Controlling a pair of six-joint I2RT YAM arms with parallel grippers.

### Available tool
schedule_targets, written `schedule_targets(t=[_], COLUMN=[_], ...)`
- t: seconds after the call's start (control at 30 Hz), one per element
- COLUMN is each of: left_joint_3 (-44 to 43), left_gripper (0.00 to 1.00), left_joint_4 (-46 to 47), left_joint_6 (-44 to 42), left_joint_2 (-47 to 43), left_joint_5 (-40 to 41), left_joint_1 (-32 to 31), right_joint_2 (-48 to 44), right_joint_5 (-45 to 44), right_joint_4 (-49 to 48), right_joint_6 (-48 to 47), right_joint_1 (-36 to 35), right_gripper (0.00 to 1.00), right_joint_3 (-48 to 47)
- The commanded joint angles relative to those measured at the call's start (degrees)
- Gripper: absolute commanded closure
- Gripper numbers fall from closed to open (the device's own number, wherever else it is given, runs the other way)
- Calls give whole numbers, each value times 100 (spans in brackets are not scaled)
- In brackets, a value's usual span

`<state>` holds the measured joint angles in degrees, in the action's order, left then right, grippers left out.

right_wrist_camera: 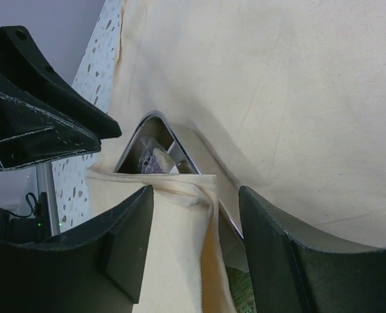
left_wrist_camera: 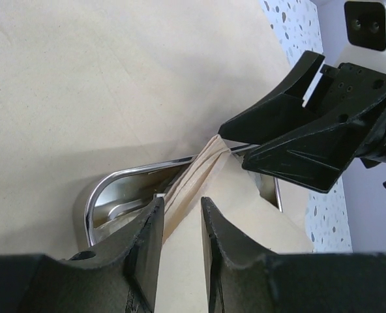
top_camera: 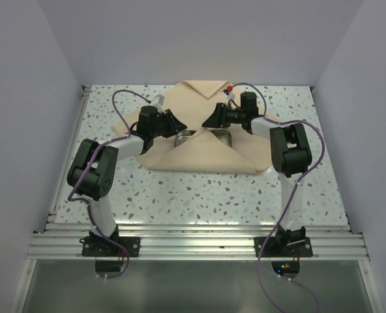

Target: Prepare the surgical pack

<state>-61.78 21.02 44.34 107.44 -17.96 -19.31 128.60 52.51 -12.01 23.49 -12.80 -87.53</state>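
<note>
The left gripper's (left_wrist_camera: 180,207) black fingers (left_wrist_camera: 147,241) are filling the bottom of its wrist view. They are standing narrowly apart with a fold of the cloth (left_wrist_camera: 115,78) running between them; whether they are pinching it, I cannot tell. The right gripper (right_wrist_camera: 196,192) is gaping wide over a cloth corner, gripping nothing. The cloth is lying mid-table (top_camera: 199,195), its flaps partly covering the tray (left_wrist_camera: 131,173).

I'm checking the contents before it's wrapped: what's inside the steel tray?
The steel tray shows only through gaps: a small whitish item, a dark green textured one and, seemingly, a metal instrument. The cloth covers the rest.
</note>
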Motion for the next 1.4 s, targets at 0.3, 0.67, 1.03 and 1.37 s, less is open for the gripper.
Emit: schedule_targets(t=[0.3, 0.67, 1.03, 1.37], left_joint_3=[-519, -713, -774, -1248], left_gripper=[66, 65, 64, 64], left_joint_4=[-344, -423, -519, -871], left_joint_6=[-259, -303, -443, -751], left_joint_2=[-127, 14, 58, 575], left_joint_5=[3, -41, 20, 196], left_joint_1=[50, 68, 129, 129], right_joint_2=[60, 245, 342, 526], right_joint_5=[101, -48, -189, -180], right_joint_4=[559, 937, 999, 990], right_joint_6=[-555, -784, -697, -169], right_joint_1=[-153, -214, -215, -214], right_gripper=[44, 55, 96, 100], right_joint_3=[-493, -704, -819, -1214])
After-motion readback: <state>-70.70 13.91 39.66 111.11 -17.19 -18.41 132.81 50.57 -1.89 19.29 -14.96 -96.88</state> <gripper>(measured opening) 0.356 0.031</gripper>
